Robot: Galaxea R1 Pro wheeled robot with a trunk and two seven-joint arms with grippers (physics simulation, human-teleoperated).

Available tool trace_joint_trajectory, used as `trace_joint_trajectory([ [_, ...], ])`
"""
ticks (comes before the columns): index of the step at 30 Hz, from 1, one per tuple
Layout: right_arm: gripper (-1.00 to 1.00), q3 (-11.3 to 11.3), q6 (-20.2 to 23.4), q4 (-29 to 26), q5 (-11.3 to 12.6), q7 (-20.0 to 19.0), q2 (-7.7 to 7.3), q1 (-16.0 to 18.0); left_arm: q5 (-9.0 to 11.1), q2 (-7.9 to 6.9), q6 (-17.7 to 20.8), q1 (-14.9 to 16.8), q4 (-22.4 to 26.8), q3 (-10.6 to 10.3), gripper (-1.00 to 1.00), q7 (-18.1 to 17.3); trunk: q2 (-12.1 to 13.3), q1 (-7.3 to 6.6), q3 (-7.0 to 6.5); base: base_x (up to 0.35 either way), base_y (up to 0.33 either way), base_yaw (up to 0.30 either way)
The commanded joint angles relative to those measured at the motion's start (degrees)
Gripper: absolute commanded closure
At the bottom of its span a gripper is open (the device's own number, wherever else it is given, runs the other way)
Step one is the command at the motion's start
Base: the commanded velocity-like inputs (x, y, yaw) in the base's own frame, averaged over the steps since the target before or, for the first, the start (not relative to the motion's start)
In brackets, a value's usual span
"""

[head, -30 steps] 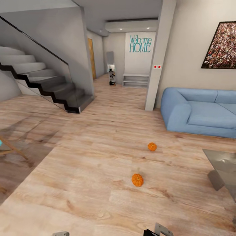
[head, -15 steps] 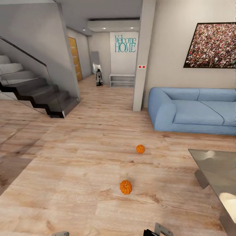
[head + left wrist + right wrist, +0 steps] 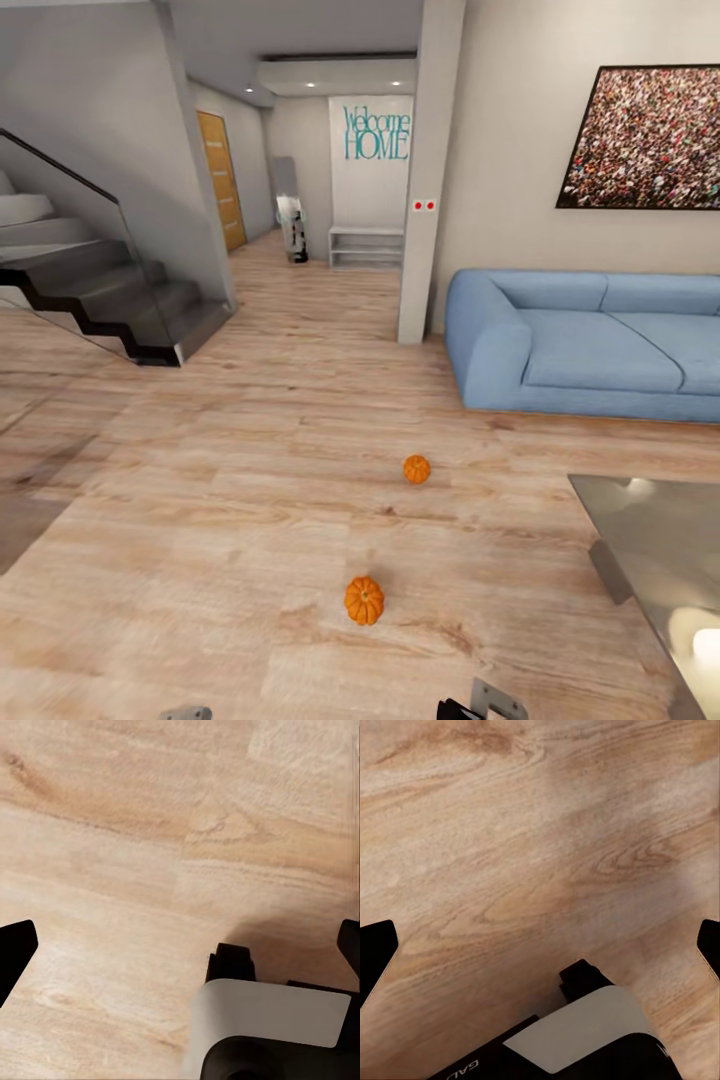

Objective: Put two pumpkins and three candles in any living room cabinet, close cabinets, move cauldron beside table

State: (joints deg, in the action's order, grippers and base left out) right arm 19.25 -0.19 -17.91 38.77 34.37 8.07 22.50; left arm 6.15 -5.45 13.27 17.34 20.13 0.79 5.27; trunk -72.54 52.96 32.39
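A pale wooden floor spreads across the living room in front of me, running back past a dark staircase to a hallway with a "Welcome HOME" sign. A blue sofa sits against the far wall at right under a large speckled picture. The glass-topped table juts in at the lower right of the head view. Two pumpkins lie on the bare boards, well apart from each other: the nearer pumpkin ahead of me, the farther pumpkin beyond it, towards the sofa. Both lie well ahead of my jaws. My left gripper and right gripper each hang over bare floor, fingers spread wide apart, holding nothing.
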Motion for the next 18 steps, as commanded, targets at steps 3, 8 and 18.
trace_joint_trajectory([
  [3, -1.0, 0.0, 0.01, 0.0, -0.05, 0.0, -0.01, 0.0, 0.0, 0.0, 0.0, -0.02, 0.0, 0.0, -1.0, 0.0, 0.0, 0.0, 0.0, 0.265, -0.195, 0.0],
  [8, -1.0, 0.0, 0.02, 0.0, -0.1, 0.0, -0.01, 0.0, 0.0, 0.0, 0.0, 0.0, 0.0, 0.0, -1.0, 0.0, 0.0, 0.0, 0.0, 0.262, -0.225, 0.0],
  [18, -1.0, 0.02, 0.02, 0.05, -0.1, 0.0, -0.01, 0.0, 0.0, 0.0, 0.0, 0.0, 0.0, 0.0, -1.0, 0.0, 0.0, 0.0, 0.0, 0.25, -0.247, 0.0],
])
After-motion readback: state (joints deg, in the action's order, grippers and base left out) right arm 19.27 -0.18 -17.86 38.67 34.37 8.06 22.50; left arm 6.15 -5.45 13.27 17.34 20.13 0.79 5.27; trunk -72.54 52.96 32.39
